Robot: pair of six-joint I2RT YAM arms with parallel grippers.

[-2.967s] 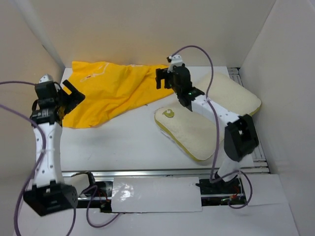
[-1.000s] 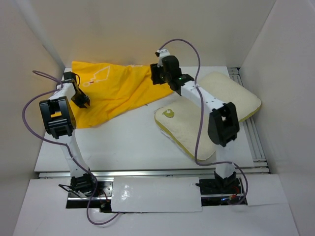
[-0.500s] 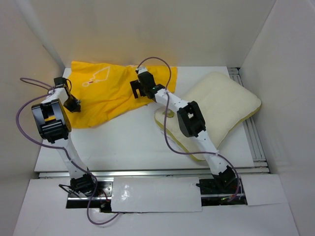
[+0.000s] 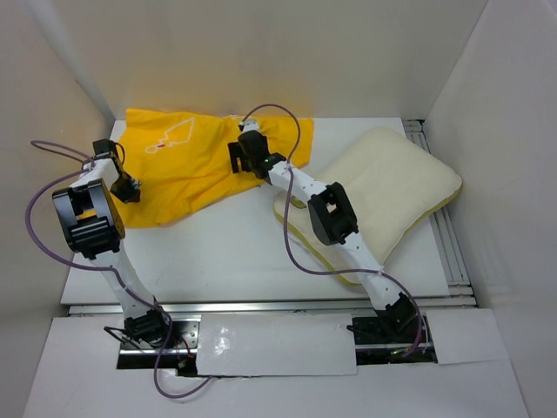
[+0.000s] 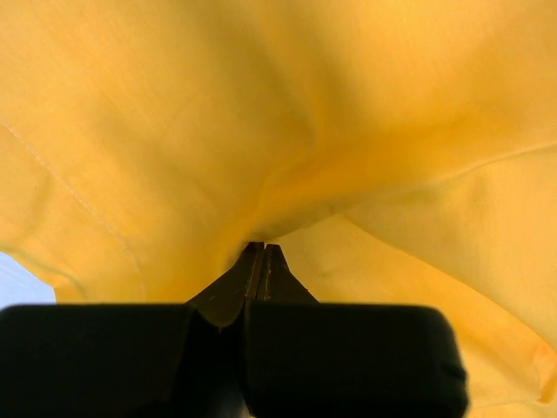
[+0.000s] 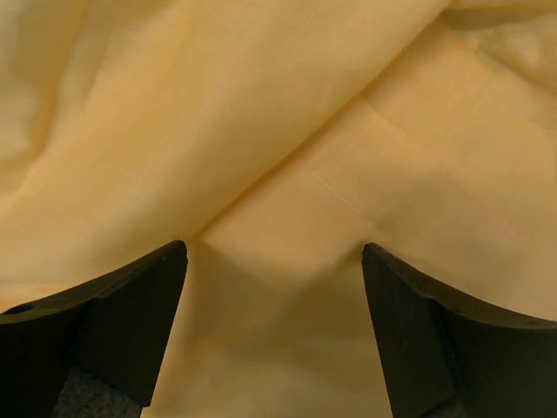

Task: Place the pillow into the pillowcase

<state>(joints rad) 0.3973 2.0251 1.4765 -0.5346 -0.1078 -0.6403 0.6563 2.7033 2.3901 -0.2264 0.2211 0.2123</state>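
The yellow pillowcase [image 4: 191,170] lies crumpled across the back left of the table. My left gripper [image 4: 128,186] is at its left edge and, in the left wrist view, its tips [image 5: 261,249] are shut on a fold of the yellow fabric [image 5: 348,131]. My right gripper [image 4: 238,160] is low over the pillowcase's right half. In the right wrist view it [image 6: 274,254] stands open, with creased fabric [image 6: 278,148] between the wide-apart fingers [image 6: 130,300]. The cream pillow [image 4: 400,187] lies at the right, partly under the right arm.
White walls close in the table on the left [image 4: 52,104], back and right [image 4: 496,131]. A metal rail [image 4: 261,306] runs along the near edge. Purple cables [image 4: 39,209] loop off both arms.
The right gripper moved left over the pillowcase's middle. The left gripper shut on the left edge.
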